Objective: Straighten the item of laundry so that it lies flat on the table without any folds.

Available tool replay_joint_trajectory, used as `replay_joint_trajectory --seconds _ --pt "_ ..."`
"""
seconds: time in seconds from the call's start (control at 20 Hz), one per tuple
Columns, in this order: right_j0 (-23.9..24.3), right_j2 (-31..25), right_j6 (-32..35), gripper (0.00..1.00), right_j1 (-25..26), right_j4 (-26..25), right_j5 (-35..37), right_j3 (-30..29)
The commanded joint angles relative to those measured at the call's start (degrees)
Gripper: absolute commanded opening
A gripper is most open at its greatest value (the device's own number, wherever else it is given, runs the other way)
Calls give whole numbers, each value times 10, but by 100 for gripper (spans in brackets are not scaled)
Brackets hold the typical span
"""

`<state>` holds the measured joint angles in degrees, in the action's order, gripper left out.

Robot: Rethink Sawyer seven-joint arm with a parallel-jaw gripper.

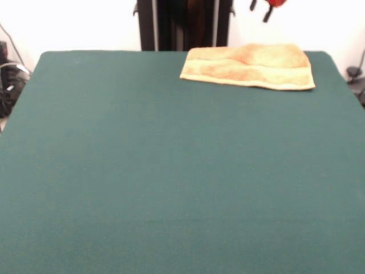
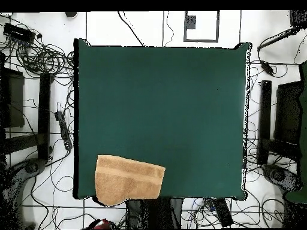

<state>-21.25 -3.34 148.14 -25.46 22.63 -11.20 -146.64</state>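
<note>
The yellow-orange towel [image 1: 248,65] lies at the far right corner of the dark green table [image 1: 171,171] in the front view. It looks folded over, with a woven band along its near side. Seen from overhead, the towel [image 2: 129,178] sits at the table's [image 2: 180,108] lower left corner, and its bottom edge reaches slightly past the table's edge. My gripper [image 1: 266,8] shows only as red and black bits at the top edge, above and behind the towel and apart from it. From overhead, a red part of the gripper [image 2: 102,224] shows off the table below the towel.
The dark pedestal [image 1: 182,25] stands behind the table's far edge. Cables and gear [image 1: 8,80] lie off the left side. In the overhead view, tangled cables [image 2: 42,60] and dark stands [image 2: 264,120] ring the table on the floor.
</note>
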Motion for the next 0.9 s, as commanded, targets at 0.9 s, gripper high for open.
replay_joint_trajectory --seconds 0.9 --pt "-61 51 79 100 125 -248 -212 116"
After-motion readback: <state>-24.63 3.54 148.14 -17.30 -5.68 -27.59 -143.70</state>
